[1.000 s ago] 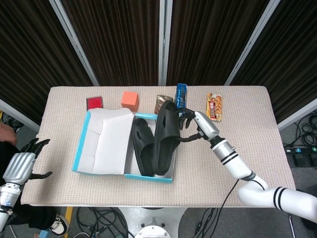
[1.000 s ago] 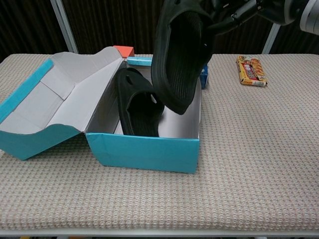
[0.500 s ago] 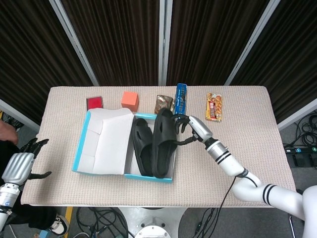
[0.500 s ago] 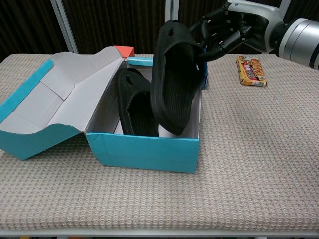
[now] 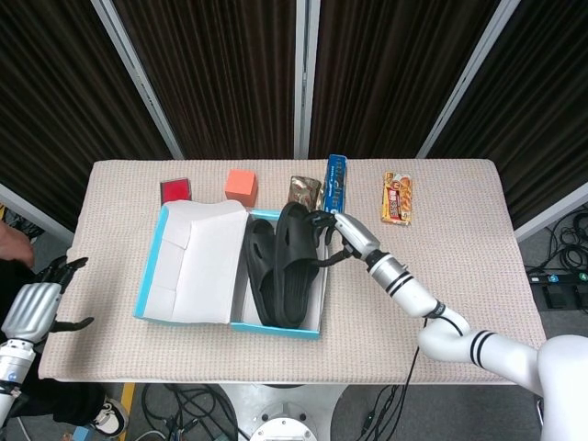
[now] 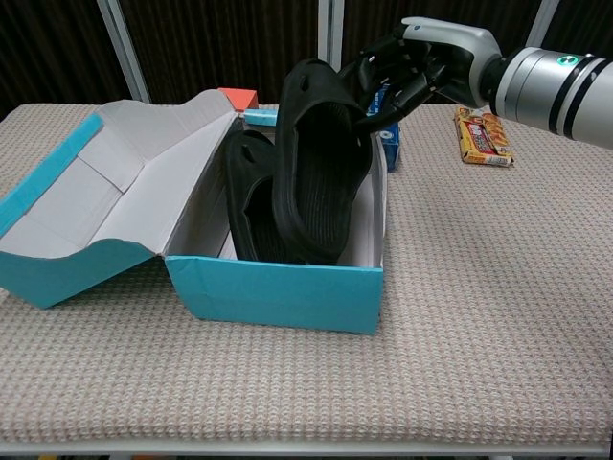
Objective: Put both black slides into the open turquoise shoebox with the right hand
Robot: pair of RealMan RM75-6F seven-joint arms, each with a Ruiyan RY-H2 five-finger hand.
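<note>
The open turquoise shoebox point(image 5: 152, 276) point(image 6: 278, 290) sits left of centre, its lid folded out to the left. One black slide point(image 5: 260, 271) point(image 6: 247, 206) lies inside the box. My right hand point(image 5: 341, 234) point(image 6: 414, 65) grips the toe end of the second black slide point(image 5: 296, 262) point(image 6: 321, 172), which leans tilted into the box on its side, heel down beside the first slide. My left hand point(image 5: 39, 303) hovers off the table's left edge, fingers apart, holding nothing.
Along the back edge stand a red block point(image 5: 175, 190), an orange block point(image 5: 241, 185) point(image 6: 237, 99), a brown packet point(image 5: 300, 190), a blue box point(image 5: 336, 180) and a snack bar point(image 5: 397, 197) point(image 6: 481, 135). Bare cloth lies in front and to the right.
My right hand has lowered the second slide from above the box down into it, shifting left and leaning it against the first slide. The left hand has stayed still.
</note>
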